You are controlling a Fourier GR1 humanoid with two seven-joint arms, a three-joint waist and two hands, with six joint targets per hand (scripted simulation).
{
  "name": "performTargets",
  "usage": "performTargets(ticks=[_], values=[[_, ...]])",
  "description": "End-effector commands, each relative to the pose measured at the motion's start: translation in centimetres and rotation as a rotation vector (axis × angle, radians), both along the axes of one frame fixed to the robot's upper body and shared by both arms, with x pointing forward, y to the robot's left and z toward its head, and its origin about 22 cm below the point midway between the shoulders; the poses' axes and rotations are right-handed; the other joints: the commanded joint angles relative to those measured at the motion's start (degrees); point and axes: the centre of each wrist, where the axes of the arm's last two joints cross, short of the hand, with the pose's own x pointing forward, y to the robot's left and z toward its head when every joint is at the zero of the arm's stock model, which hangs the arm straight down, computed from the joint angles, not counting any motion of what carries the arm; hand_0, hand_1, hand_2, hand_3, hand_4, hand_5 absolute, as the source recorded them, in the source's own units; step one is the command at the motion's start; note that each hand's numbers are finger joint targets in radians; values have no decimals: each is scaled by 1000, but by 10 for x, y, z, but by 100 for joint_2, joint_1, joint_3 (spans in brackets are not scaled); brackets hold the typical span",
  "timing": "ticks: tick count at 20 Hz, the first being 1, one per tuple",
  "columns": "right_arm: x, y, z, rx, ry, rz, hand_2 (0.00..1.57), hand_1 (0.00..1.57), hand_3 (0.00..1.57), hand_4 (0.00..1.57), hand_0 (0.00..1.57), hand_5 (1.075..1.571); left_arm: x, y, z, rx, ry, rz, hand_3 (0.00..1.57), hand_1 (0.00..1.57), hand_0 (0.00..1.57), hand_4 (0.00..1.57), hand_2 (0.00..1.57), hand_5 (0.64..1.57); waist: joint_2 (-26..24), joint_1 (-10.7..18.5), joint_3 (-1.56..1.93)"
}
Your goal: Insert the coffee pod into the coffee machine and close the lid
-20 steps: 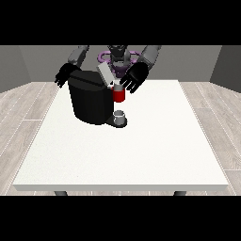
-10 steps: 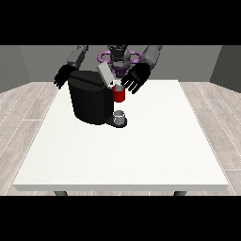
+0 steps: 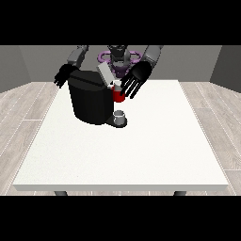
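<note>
The black coffee machine (image 3: 92, 101) stands on the white table (image 3: 141, 146), below and to the view's left of the hand at the view's right (image 3: 136, 79). Its grey lid (image 3: 105, 74) is tilted up, open, just left of that hand. A red thing at the machine (image 3: 118, 95) sits right under that hand's fingertips, and a grey cup (image 3: 120, 116) stands on the machine's base further below; what the cup holds cannot be told. The pod itself does not plainly show. The hand at the view's right hangs palm down with fingers spread and straight, holding nothing. The hand at the view's left (image 3: 63, 76) is behind the machine's far corner, fingers loosely down, empty.
</note>
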Motion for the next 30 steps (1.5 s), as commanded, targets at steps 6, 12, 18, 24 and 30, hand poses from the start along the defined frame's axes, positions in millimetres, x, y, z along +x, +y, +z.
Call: performTargets(ticks=[6,12,18,24,30], values=[[-6,-19,-18,-6,72,-32,0,0,0,378,0,1571,-1,-12,-24,24,60,-25,0,0,0,0,0,1571,-364,182,-10],[-13,-15,-40,27,109,-84,0,0,0,381,0,1571,-2,-32,-37,19,91,-70,0,0,0,0,0,1571,-718,530,-9],[-37,-18,-45,30,125,-43,0,0,0,434,0,1571,-13,15,-77,-103,162,-1,0,0,0,0,0,1571,-1115,387,-15],[-50,-46,-62,32,200,-122,0,0,0,445,0,1571,-25,-10,-147,-673,282,-35,0,0,0,261,0,1571,-2033,1045,-25],[-61,-62,-61,-47,230,-93,0,0,0,390,0,1571,-61,-20,-222,-822,359,-9,0,0,0,0,0,1571,-2752,1490,-17]])
